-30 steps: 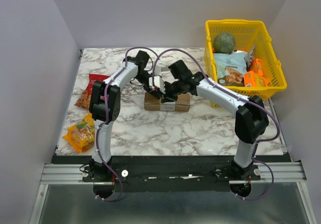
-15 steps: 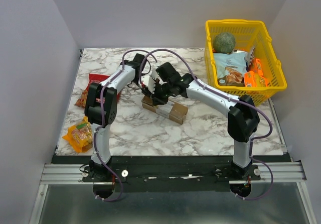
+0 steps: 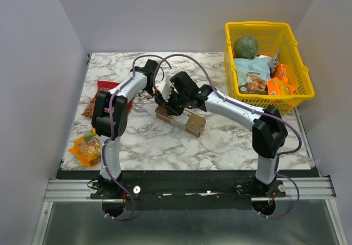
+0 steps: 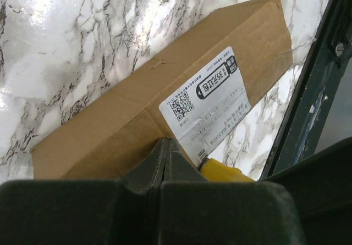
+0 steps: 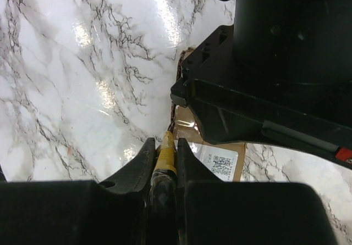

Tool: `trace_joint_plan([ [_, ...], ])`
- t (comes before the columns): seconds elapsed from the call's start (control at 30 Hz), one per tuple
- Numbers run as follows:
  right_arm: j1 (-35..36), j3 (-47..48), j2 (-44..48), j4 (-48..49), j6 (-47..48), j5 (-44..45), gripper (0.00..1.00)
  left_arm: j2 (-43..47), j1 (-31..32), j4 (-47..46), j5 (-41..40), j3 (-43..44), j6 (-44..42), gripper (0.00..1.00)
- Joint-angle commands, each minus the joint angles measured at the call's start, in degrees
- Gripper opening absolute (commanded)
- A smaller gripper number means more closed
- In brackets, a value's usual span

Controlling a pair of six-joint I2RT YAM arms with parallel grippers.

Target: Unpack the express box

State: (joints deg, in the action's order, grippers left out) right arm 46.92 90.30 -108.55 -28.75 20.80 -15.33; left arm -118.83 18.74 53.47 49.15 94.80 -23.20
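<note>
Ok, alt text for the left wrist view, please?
A brown box with a white label lies diagonally on the marble table, with the shut left gripper at its near edge. A yellow tool shows beside the gripper's tips, and a dark robot part crosses the right side.

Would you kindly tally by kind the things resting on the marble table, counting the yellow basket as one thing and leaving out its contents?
Cardboard boxes: 1, the express box
Snack bags: 2, the red snack bag and the orange snack bag
Baskets: 1, the yellow basket
Total: 4
</note>
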Motion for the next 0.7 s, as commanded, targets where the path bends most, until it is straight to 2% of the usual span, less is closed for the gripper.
trace_joint_plan([
  [0.0, 0.0, -3.0, -0.3, 3.4, -0.9, 4.5, 0.0, 0.4, 0.6, 9.4, 5.5, -0.8, -2.9, 0.0],
  [0.2, 0.0, -3.2, -0.2, 3.5, -0.3, 4.5, 0.0, -0.5, 0.6, 14.6, 8.1, -0.3, -4.4, 0.0],
  [0.47, 0.1, -4.5, 1.6, 3.4, 0.7, 5.2, 0.0, -2.0, 1.0, 2.3, -6.4, -6.4, 6.3, 0.0],
  [0.67, -1.4, -8.6, 6.5, 2.0, 2.1, 6.3, 0.0, -5.7, 1.0, -0.3, -14.7, -5.1, 6.1, 0.0],
])
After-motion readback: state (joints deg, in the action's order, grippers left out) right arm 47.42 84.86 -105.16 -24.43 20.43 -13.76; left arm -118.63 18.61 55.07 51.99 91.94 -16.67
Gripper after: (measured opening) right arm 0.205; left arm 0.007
